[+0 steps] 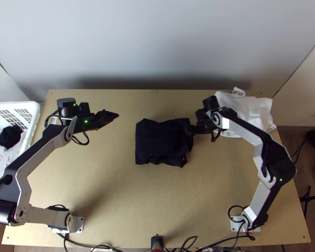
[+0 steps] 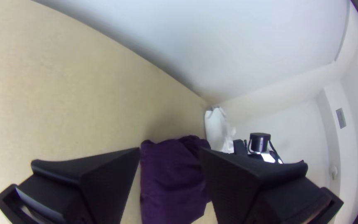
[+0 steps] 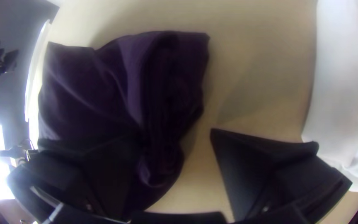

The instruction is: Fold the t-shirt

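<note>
Ideally, the right hand [image 3: 175,131], open at the bunched side of the dark T-shirt [image 1: 157,143], should gather every layer before folding, the left hand [image 2: 170,149] likewise open.

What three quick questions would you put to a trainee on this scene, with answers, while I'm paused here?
1. True or false: the right gripper, at the dark t-shirt, has its fingers apart.
2. Which lies by the far right corner of the table in the top view?
a) basket
b) white cloth
c) dark t-shirt
3. Short answer: which gripper is farther from the dark t-shirt?

Key: 1 true; 2 b; 3 left gripper.
</note>
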